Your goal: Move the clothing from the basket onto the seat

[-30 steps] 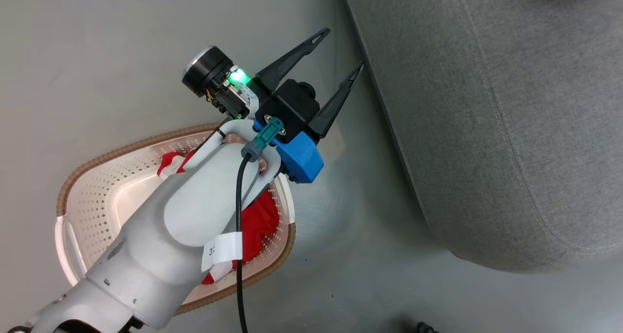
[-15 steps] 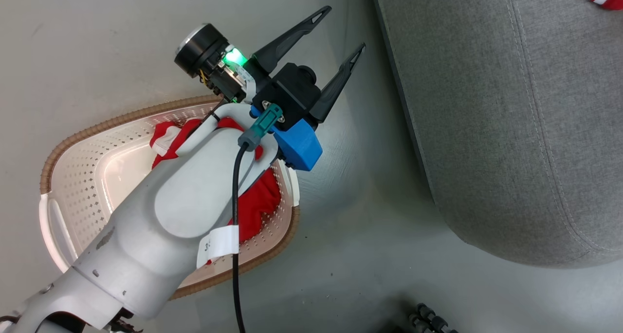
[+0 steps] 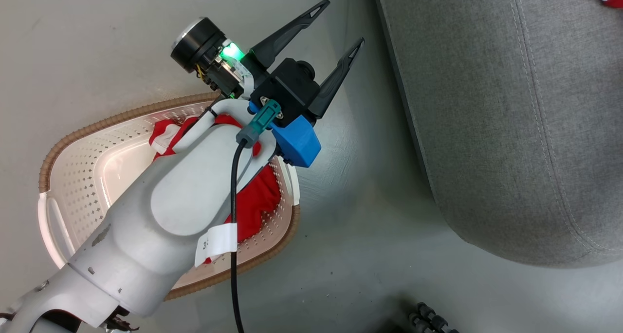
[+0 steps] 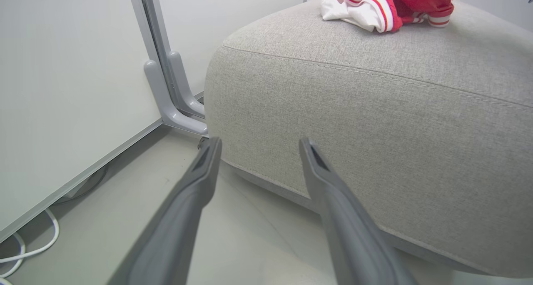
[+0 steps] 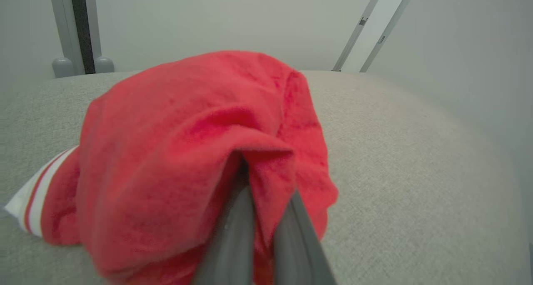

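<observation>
Pale left forearm [image 3: 185, 201] overhangs the basket [image 3: 82, 192], half hiding its red garment [image 3: 260, 201].

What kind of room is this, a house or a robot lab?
Probably an indoor test room set up like a living room. There is a big grey sofa seat, a laundry basket on a smooth bare floor, and plain white wall panels on metal posts.
</observation>
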`<state>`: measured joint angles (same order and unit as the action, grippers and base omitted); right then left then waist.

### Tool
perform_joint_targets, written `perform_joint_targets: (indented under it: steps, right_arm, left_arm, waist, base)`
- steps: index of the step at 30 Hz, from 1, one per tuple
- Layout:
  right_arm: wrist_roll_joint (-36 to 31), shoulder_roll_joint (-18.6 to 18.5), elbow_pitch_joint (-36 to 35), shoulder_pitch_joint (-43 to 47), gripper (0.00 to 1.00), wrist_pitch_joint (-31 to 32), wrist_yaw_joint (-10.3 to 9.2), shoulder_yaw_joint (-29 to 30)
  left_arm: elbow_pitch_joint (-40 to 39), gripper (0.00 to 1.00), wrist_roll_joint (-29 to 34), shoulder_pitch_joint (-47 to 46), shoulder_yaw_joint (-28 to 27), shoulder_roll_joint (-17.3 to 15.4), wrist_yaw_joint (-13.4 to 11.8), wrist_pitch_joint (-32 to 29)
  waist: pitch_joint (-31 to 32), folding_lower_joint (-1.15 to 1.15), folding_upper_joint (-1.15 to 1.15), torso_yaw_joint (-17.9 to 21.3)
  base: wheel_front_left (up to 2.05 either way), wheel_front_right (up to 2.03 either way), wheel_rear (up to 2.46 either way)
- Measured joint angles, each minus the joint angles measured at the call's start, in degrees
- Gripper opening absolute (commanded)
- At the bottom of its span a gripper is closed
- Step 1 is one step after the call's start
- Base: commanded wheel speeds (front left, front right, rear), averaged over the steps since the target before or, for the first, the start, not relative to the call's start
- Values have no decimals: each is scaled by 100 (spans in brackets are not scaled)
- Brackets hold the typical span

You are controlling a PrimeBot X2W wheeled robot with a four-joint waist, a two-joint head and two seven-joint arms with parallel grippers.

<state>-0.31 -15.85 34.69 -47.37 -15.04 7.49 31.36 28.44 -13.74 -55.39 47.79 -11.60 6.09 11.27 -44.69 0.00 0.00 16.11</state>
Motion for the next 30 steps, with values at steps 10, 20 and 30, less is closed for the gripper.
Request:
perform_joint_targets:
  steps: [10, 20, 30]
  right_arm:
    - [96, 212, -261, 595, 100, 0, 0, -2]
    - [131, 391, -1274, 1863, 100, -1, 0, -413]
    - [339, 558, -2093, 2425, 100, 0, 0, -1301]
  left_arm:
    - [122, 100, -115, 88, 63, 63, -41, 115]
    - [301, 100, -325, 472, -16, 188, -126, 328]
    - [-343, 100, -391, 1209, -619, 244, -404, 374]
  waist:
    - [331, 0, 0, 28]
    - [1087, -1, 0, 12]
    - [1973, -1, 0, -266]
  base:
    - [0, 0, 0]
    - [0, 0, 0]
    - [0, 0, 0]
